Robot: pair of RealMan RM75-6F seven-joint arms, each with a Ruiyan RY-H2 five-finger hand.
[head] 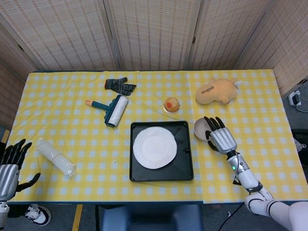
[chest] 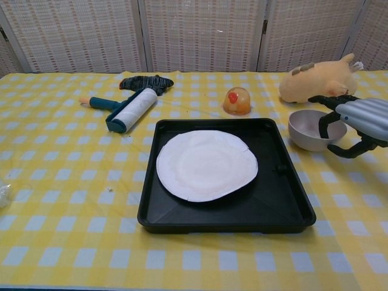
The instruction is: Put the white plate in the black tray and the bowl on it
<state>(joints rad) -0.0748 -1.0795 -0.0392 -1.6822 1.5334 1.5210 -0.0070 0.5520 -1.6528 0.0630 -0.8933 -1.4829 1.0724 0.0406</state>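
Note:
The white plate (head: pixel 155 147) (chest: pixel 206 165) lies flat in the black tray (head: pixel 185 159) (chest: pixel 291 200) at the table's middle front. Just right of the tray's far corner, a pale bowl (head: pixel 199 127) (chest: pixel 305 130) stands on the yellow checked cloth. My right hand (head: pixel 220 138) (chest: pixel 357 118) grips the bowl's right side, with fingers hooked over the rim into the bowl and the thumb against the outer wall. My left hand (head: pixel 9 166) hovers off the table's front left corner with its fingers spread, holding nothing.
A tan plush toy (head: pixel 216 91) lies behind the bowl. An orange dome (head: pixel 172 104) sits behind the tray. A lint roller (head: pixel 114 109) and a dark glove (head: pixel 120 86) are at the back left. A clear plastic sleeve (head: pixel 55 156) lies front left.

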